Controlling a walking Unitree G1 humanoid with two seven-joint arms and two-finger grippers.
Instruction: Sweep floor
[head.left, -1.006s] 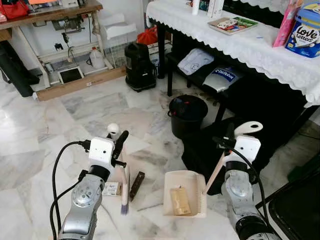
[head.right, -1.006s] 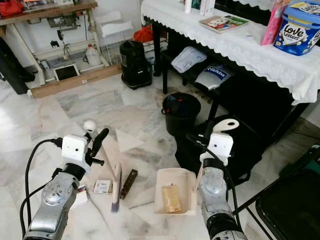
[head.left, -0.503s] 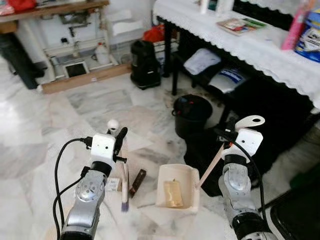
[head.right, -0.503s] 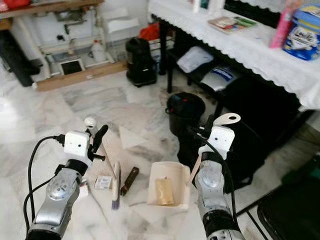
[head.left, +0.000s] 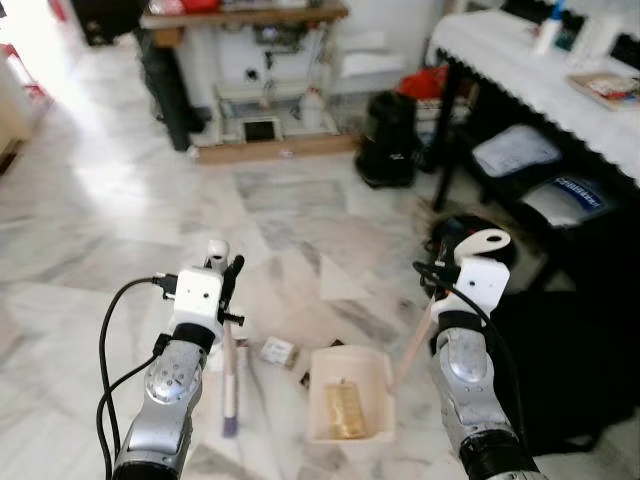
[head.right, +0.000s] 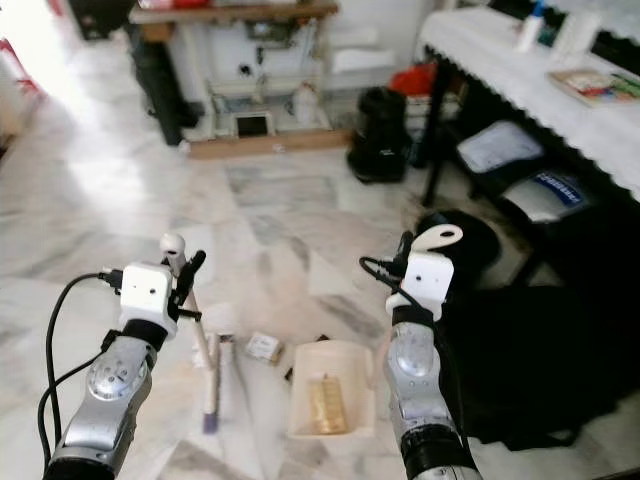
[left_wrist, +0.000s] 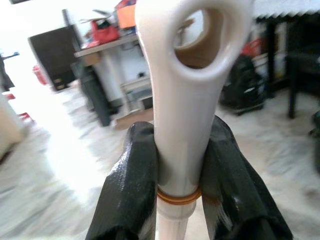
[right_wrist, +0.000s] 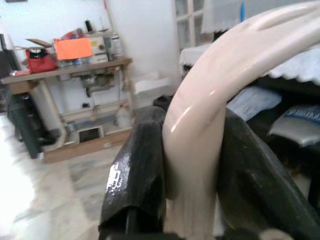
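Lived-in home: marble floor (head.left: 120, 200), lace-clothed table (head.left: 530, 70), sewing-machine bench (head.left: 250, 20).

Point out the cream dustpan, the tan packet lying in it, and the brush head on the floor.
Cream plastic dustpan (head.left: 372, 362), left eye view, bare right wall.
Tan flat packet (head.left: 344, 407), left eye view, its middle.
Purple-tipped brush head (head.left: 229, 425), left eye view, bristle end.

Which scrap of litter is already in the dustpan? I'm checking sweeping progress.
The tan, flat rectangular piece lies inside the cream dustpan. The small white packet lies on the marble floor, between the dustpan and the brush.
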